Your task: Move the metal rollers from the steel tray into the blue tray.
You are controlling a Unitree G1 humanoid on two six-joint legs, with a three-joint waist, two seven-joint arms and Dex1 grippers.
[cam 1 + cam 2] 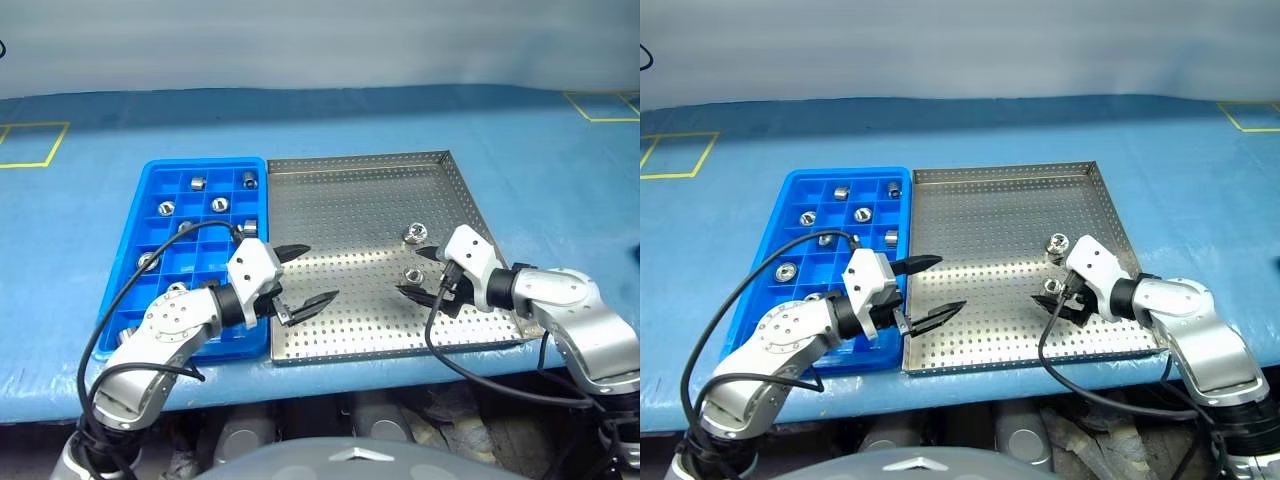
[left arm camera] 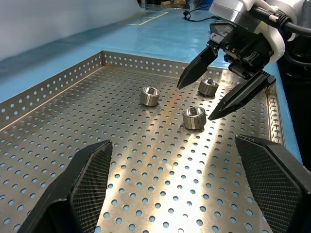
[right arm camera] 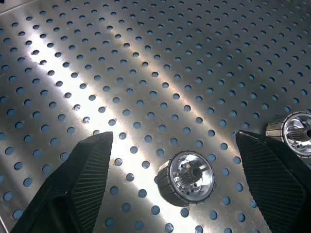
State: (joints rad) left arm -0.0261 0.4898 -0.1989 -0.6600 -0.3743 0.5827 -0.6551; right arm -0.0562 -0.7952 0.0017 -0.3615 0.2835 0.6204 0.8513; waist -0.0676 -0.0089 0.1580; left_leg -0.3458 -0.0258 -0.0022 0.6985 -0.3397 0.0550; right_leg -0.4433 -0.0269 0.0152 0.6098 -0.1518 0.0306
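Blue cloth covers the counter (image 1: 560, 180), and yellow tape squares are stuck on it near the far corners. The right hand (image 1: 416, 272) hangs low over the steel tray (image 1: 350, 190), close to its right rim. Its two black fingers are spread wide and hold nothing. One of the metal rollers (image 3: 186, 177) stands on its end on the holed floor, right between those fingers but not touching them. Two more rollers (image 2: 150, 95) lie on the tray floor just beyond it, a little apart from each other.

The left hand (image 1: 304, 275) is over the near left part of the steel tray, just past the edge it shares with the blue tray (image 1: 160, 180). Its fingers are wide open too, and empty. They point across at the right hand.

The blue tray sits touching the left side of the steel tray. Several rollers already rest in its small square boxes, one to a box.
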